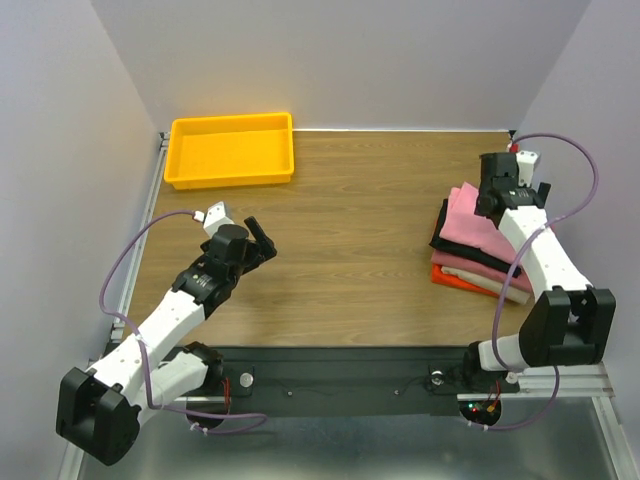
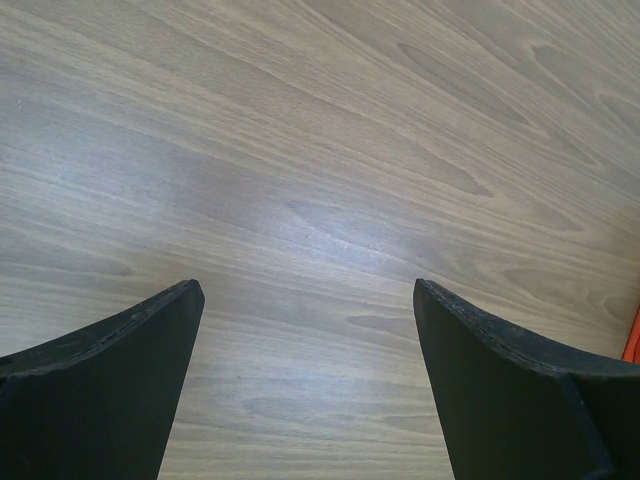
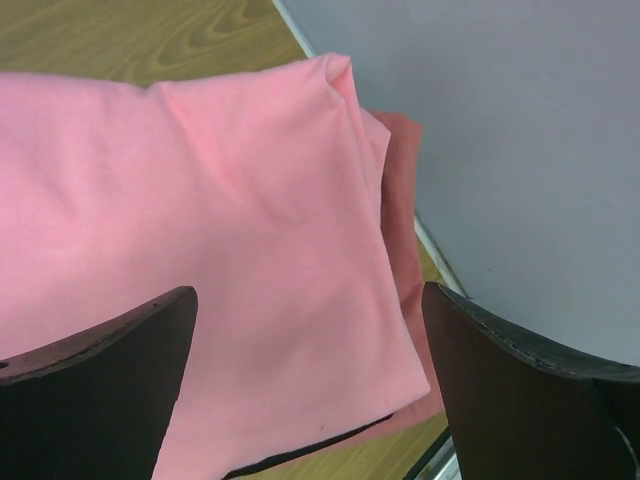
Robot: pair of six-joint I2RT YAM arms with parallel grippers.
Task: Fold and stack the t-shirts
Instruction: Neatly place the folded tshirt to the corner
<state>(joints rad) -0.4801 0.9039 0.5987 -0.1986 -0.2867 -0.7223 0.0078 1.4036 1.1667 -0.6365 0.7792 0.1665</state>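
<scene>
A stack of folded t-shirts [image 1: 475, 245] lies at the right side of the table: pink on top, black under it, then dusty pink, beige and orange-red at the bottom. My right gripper [image 1: 505, 192] hovers over the stack's far end, jaws open, nothing between them. In the right wrist view the top pink t-shirt [image 3: 220, 240] fills the space below the open gripper [image 3: 310, 300], with a black edge [image 3: 300, 455] peeking out beneath. My left gripper [image 1: 258, 240] stands open over bare wood at the table's left; the left wrist view shows the gripper [image 2: 308, 290] holding nothing.
A yellow plastic tray [image 1: 231, 149] sits at the back left corner. The grey wall [image 3: 520, 150] runs close behind the stack on the right. Wooden tabletop [image 1: 350, 230] lies between the two arms.
</scene>
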